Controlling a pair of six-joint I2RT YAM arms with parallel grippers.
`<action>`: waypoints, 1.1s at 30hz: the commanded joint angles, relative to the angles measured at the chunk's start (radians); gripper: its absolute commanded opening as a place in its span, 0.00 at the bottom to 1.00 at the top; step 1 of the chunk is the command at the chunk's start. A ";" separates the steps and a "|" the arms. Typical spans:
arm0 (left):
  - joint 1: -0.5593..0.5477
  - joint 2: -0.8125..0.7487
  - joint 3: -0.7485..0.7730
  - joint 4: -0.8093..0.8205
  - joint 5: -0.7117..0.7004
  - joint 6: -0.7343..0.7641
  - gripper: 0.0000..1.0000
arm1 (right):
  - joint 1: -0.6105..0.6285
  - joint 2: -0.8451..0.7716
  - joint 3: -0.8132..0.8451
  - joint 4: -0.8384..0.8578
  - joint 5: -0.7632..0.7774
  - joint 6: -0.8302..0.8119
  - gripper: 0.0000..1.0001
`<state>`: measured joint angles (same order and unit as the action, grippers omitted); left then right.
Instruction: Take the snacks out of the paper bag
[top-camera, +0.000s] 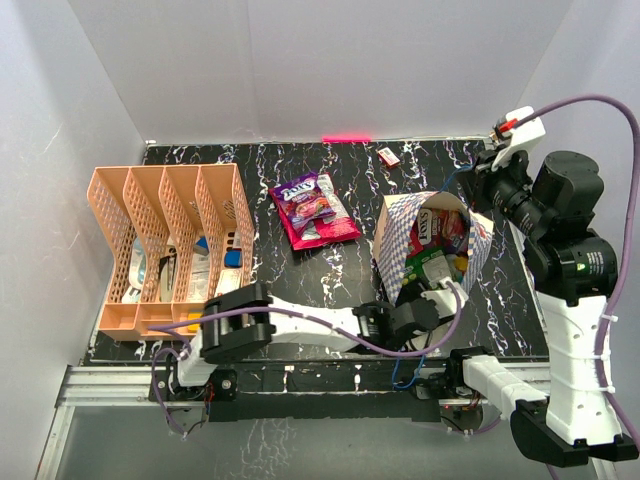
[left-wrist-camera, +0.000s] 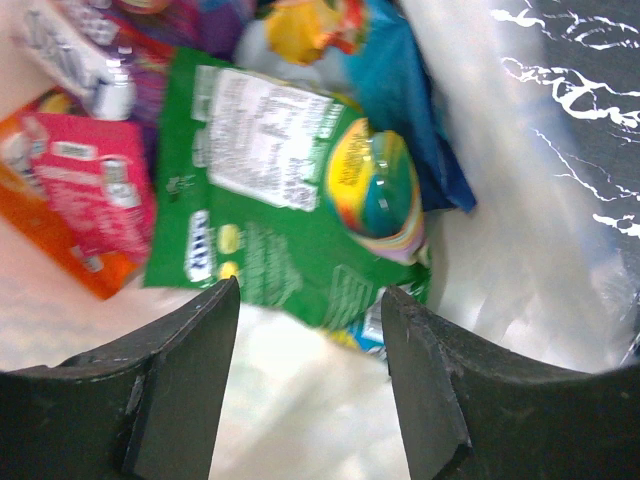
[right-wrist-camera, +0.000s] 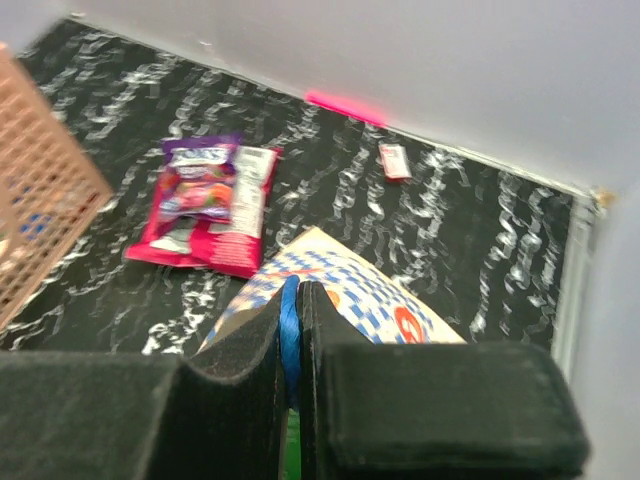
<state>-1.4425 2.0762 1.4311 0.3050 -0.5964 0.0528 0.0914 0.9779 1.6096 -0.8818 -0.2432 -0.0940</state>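
The chequered paper bag (top-camera: 398, 233) lies on its side on the black table, mouth toward me, with several snacks inside. My left gripper (left-wrist-camera: 310, 310) is open inside the bag's mouth, its fingertips just short of a green packet (left-wrist-camera: 285, 200). A pink packet (left-wrist-camera: 100, 190), an orange one (left-wrist-camera: 55, 235) and a blue one (left-wrist-camera: 415, 110) lie around it. My right gripper (right-wrist-camera: 296, 310) is shut on the bag's blue cord handle (right-wrist-camera: 289, 335) above the bag (right-wrist-camera: 350, 290). A purple packet (top-camera: 305, 196) lies on a pink one (top-camera: 325, 228) on the table, left of the bag.
A peach lattice organizer (top-camera: 170, 245) stands at the left with items in its slots. A small red-and-white box (top-camera: 388, 156) lies near the back wall. White walls enclose the table on three sides.
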 joint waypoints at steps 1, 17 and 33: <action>0.015 -0.226 -0.099 -0.037 -0.065 0.007 0.58 | 0.003 -0.087 -0.092 0.243 -0.273 -0.036 0.08; 0.017 -0.602 -0.331 -0.091 0.355 0.005 0.66 | 0.004 -0.084 -0.314 0.544 -0.676 0.413 0.08; -0.032 -0.264 -0.204 0.145 0.145 0.005 0.36 | 0.004 -0.103 -0.230 0.358 -0.486 0.316 0.08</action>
<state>-1.4803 1.7355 1.1751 0.3424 -0.3740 0.0689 0.0898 0.8951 1.3079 -0.5671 -0.7452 0.2306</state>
